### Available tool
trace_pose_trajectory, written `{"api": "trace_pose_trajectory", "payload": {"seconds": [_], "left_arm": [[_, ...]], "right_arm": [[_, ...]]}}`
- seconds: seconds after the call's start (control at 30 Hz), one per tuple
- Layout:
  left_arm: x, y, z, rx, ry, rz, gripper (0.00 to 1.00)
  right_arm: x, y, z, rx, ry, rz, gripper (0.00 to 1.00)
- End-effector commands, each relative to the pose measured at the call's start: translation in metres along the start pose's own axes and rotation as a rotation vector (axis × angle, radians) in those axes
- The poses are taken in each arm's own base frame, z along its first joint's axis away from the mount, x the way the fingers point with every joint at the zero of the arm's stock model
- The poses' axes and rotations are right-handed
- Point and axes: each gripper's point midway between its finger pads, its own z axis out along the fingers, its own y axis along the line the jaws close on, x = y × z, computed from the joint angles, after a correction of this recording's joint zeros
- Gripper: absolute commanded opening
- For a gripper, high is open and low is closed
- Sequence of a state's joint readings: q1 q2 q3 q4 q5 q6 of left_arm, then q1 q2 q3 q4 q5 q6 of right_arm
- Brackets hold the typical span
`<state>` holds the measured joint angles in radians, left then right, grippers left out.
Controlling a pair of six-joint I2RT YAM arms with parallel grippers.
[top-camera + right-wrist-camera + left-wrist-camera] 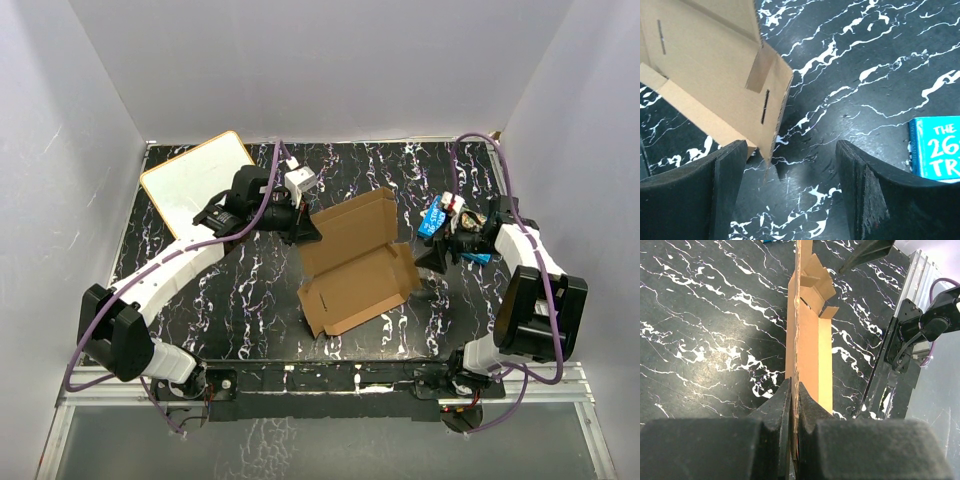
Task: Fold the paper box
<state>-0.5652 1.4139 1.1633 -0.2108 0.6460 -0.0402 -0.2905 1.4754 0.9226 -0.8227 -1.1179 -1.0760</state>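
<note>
Left hand [794, 390] clamping paper box [355, 265], box unfolded

On the black marbled surface [240, 290]: orange-rimmed white board [195, 185] at ten o'clock, blue printed box [434, 220] at two o'clock.

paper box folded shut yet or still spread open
Still open, only partly folded: the paper box lies unclosed, side flaps bent up, one edge pinched in the shut left gripper.

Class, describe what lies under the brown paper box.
Black marbled table shows beneath the paper box, which the left claw pinches; whatever lies under its flat panel is covered.
</note>
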Motion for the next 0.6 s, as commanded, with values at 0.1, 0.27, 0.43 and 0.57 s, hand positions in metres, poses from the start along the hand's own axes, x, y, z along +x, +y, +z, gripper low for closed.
{"api": "trace_pose_trajectory", "payload": {"seconds": [0.1,0.27,0.43,0.57], "left_arm": [[-0.029,-0.014,-0.014,0.015,-0.057,0.075,0.00],[-0.032,-0.015,-0.017,0.008,-0.062,0.077,0.00],[-0.035,-0.016,-0.019,0.007,-0.069,0.081,0.00],[-0.043,-0.017,-0.022,0.002,-0.070,0.096,0.00]], "right_arm": [[-0.037,-0.025,0.023,0.102,0.051,-0.062,0.77],[-0.040,-0.031,0.032,0.148,0.082,-0.037,0.69],[-0.031,-0.031,0.037,0.156,0.089,-0.019,0.49],[-0.039,-0.034,0.042,0.159,0.063,-0.025,0.11]]}}
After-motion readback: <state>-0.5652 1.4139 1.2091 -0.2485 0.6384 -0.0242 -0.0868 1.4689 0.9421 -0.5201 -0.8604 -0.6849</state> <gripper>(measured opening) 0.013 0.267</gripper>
